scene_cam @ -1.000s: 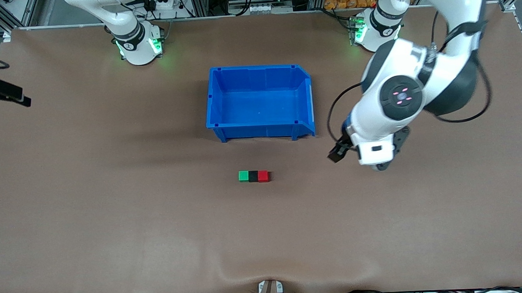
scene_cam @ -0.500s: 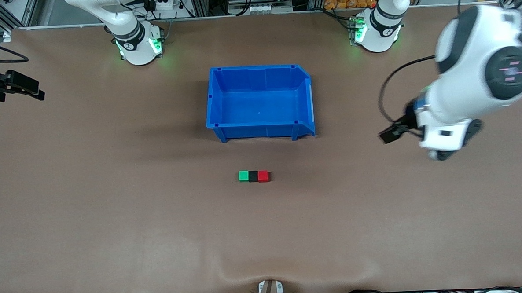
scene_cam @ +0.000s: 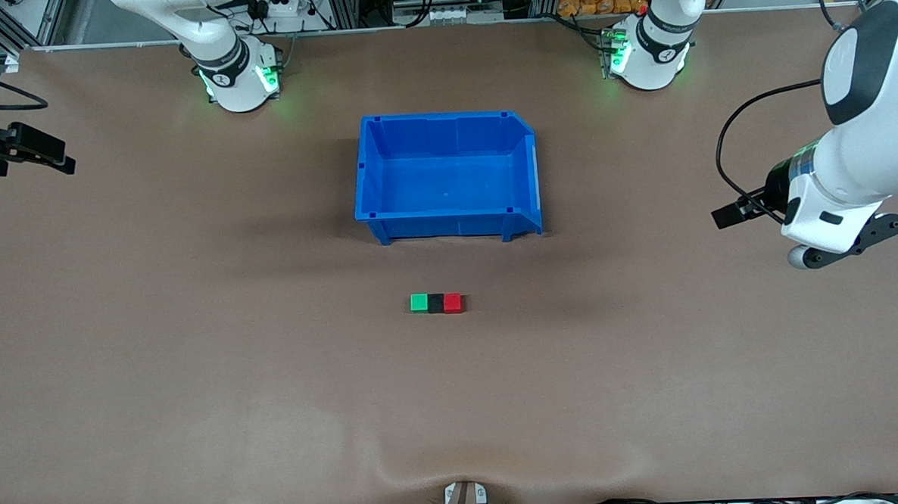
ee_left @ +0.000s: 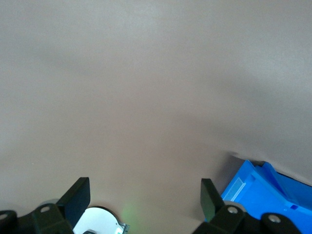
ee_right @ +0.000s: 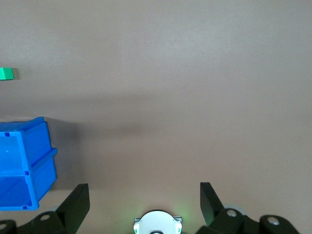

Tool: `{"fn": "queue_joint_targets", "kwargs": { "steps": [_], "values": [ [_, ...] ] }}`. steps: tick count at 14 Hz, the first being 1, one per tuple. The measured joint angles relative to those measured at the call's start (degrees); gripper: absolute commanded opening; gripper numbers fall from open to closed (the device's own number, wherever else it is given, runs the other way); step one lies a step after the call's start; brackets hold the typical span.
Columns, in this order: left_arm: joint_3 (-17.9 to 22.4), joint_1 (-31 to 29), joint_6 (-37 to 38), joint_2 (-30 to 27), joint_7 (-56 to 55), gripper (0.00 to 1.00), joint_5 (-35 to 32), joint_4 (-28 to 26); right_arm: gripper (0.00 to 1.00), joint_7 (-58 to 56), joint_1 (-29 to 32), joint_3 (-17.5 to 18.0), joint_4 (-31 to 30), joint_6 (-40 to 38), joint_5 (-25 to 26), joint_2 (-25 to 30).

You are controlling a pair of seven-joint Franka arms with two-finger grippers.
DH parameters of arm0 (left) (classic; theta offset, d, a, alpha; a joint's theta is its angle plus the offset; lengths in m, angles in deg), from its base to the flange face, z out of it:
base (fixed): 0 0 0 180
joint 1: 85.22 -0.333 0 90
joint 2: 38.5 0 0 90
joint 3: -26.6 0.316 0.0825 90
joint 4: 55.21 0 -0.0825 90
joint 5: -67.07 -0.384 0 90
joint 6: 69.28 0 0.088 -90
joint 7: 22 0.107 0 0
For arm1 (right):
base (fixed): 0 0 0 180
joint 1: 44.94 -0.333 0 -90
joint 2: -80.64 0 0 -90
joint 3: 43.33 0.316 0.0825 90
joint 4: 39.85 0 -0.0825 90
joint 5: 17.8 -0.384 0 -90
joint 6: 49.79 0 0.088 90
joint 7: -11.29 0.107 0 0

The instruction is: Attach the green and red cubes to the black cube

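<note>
The green cube, black cube and red cube sit touching in a row on the counter, nearer the front camera than the blue bin. Left gripper and right gripper hang over the counter's ends, well apart from the cubes, jaws spread and holding nothing.

green cube, black cube, red cube, touching row

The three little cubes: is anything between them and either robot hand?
Nothing visible. The green cube, black cube and red cube sit joined on bare table, both grippers off at the table's ends.
</note>
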Motion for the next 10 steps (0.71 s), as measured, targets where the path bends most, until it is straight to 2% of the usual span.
{"fn": "queue_joint_targets", "kwargs": {
  "steps": [4,7,10],
  "values": [
    [-3.16,0.41,-1.09,-3.99,0.73,1.0,-1.0,-0.98,1.0,0.0,0.0,0.02,-0.09,0.01,0.0,0.0],
    [-3.43,0.32,-1.82,-5.56,0.95,1.0,-1.23,-0.11,1.0,0.0,0.0,0.05,-0.14,0.39,0.0,0.0],
    [-3.3,-0.35,-2.45,-6.14,6.0,1.0,-1.23,0.54,1.0,0.0,0.0,0.08,-0.19,0.48,0.0,0.0]
  ]
}}
